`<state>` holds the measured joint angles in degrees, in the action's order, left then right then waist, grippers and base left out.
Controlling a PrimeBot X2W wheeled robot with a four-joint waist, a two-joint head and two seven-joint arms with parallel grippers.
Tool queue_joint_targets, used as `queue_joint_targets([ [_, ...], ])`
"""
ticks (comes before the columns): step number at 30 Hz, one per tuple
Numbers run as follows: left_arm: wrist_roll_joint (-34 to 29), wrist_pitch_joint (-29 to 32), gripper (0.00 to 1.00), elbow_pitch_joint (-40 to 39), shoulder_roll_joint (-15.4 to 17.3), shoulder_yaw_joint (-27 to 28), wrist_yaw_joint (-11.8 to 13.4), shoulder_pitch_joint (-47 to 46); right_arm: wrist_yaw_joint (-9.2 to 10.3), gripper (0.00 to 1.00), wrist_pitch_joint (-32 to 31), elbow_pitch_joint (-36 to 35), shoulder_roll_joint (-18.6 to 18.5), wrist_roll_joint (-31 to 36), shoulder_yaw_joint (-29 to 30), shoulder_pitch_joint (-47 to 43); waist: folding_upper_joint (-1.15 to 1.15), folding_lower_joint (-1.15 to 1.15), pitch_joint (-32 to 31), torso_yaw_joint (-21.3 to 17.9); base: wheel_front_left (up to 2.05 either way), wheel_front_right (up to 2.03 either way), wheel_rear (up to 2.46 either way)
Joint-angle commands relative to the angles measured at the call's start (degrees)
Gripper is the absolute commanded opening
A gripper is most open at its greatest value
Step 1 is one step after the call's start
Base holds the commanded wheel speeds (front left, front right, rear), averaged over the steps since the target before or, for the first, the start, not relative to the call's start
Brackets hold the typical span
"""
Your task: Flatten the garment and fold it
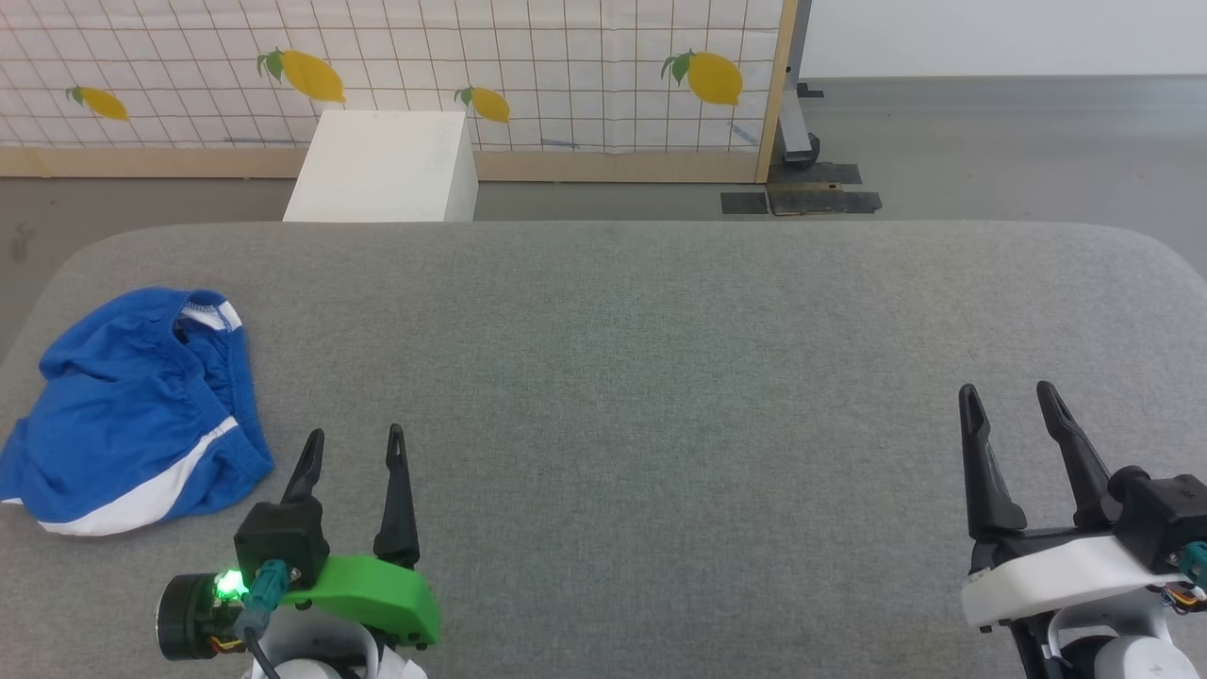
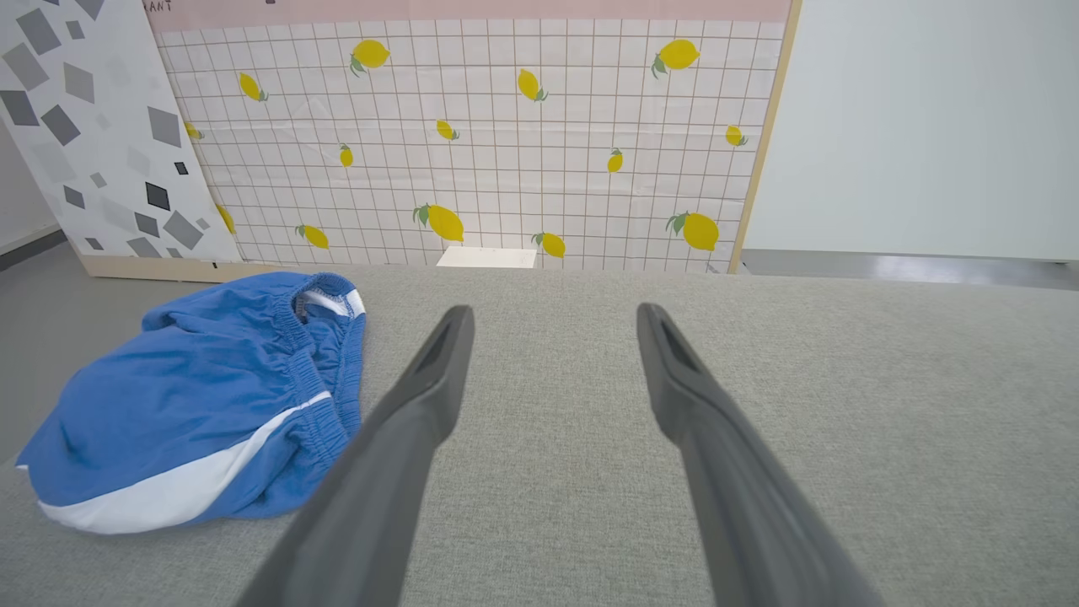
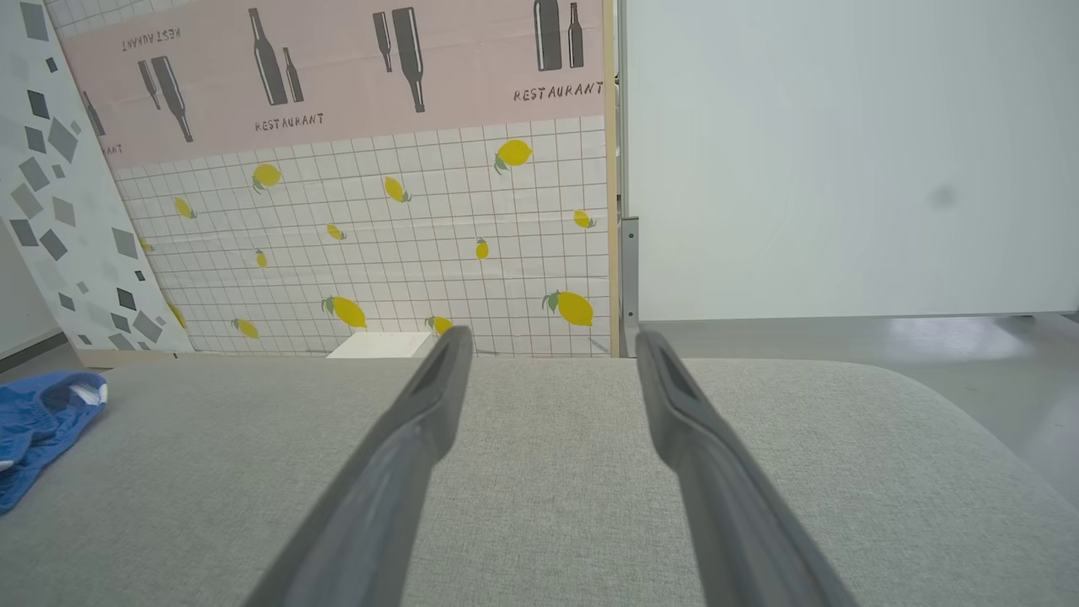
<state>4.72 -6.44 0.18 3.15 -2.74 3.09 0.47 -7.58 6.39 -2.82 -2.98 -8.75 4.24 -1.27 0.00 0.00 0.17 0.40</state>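
The pink board [image 3: 337, 76] in the right wrist view carries the word "RESTAURANT" in dark capitals beside bottle shapes. One copy reads clearly at the board's 3 o'clock, under a pair of bottles. A second sits near 6 o'clock. A third, at 10 o'clock, is mirrored. At 8 o'clock a few letters are too cut off to read. In the left wrist view, the pink strip [image 2: 506, 8] at 12 o'clock bears "ANT" at its left end, probably the tail of the same word.
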Motion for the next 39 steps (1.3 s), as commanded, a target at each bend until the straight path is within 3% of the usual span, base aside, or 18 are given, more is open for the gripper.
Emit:
queue_joint_targets([
  [1,0.3,-0.7,1.0,0.1,-0.1,-0.2,0.3,-1.0,0.04,1.0,0.7,-0.4,0.1,-0.7,0.1,-0.6,0.0,0.0,0.0,0.0,0.0,0.0,0.0],
  [39,3.1,-5.2,1.0,2.8,-0.2,-2.0,0.6,-1.9,0.07,1.0,5.2,-0.6,0.1,-1.3,1.2,-2.1,0.0,0.0,-0.6,0.5,0.0,0.0,0.0],
])
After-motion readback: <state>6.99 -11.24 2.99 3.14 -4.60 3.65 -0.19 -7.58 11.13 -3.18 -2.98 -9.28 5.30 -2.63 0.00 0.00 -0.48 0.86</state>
